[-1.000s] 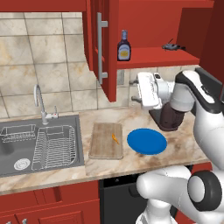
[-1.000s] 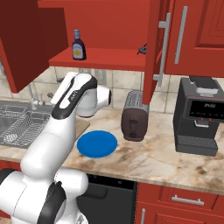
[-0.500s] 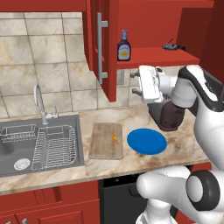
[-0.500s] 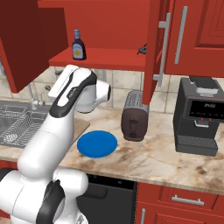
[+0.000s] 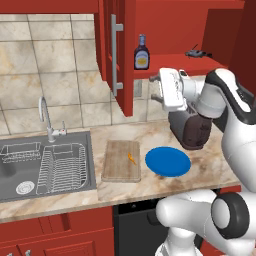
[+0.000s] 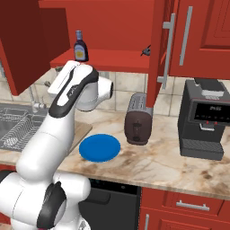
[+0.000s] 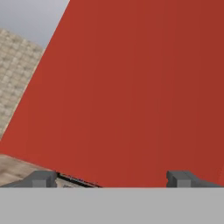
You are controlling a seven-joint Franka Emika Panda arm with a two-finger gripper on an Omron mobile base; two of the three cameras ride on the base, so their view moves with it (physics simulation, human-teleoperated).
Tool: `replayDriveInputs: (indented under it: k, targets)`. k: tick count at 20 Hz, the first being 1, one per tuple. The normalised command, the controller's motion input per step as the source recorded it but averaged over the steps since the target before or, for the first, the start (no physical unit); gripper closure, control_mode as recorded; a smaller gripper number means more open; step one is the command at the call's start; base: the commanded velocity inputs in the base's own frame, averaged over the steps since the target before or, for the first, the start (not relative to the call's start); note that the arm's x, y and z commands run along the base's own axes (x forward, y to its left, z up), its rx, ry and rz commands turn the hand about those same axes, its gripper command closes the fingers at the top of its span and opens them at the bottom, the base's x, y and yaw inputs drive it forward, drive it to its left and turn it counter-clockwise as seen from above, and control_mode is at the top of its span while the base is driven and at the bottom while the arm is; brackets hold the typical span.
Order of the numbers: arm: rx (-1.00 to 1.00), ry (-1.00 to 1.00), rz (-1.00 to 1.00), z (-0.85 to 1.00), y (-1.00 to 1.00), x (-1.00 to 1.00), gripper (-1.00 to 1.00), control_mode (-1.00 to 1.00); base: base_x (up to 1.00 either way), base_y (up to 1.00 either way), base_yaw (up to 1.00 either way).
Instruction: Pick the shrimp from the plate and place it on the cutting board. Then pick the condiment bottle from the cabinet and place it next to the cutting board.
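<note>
The gripper is hanging raised just below the open cabinet, fingers spread wide and gripping nothing. The shrimp is lying on the board, beside the blue plate. The bottle is standing upright on the cabinet shelf, above and apart from the gripper

The open glossy red cabinet door with its grey bar handle is swung out left of the dark-brown condiment bottle, closing off that side. The red shelf is left free in front of and right of the bottle, up to a small dark object. Below the shelf, room is taken by a dark toaster.
</note>
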Motion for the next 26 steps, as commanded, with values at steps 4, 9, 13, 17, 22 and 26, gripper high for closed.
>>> replayDriveInputs:
  k: [4, 9, 13, 17, 22, 26]
  targets:
    - [0.0, 0.0, 0.0, 0.19, 0.0, 0.0, -1.0, -1.0, 0.0, 0.0, 0.0]
    - [0.0, 0.0, 0.0, 0.21, 0.0, 0.0, -1.0, -1.0, 0.0, 0.0, 0.0]
    - [0.0, 0.0, 0.0, 0.24, 0.0, 0.0, -1.0, -1.0, 0.0, 0.0, 0.0]
    - [0.01, 0.0, 0.0, 0.23, 0.0, 0.0, -1.0, -1.0, 0.0, 0.0, 0.0]
    - [0.01, 0.0, 0.0, 0.22, 0.0, 0.0, -1.0, -1.0, 0.0, 0.0, 0.0]
    - [0.01, 0.0, 0.0, 0.18, 0.0, 0.0, -1.0, -1.0, 0.0, 0.0, 0.0]
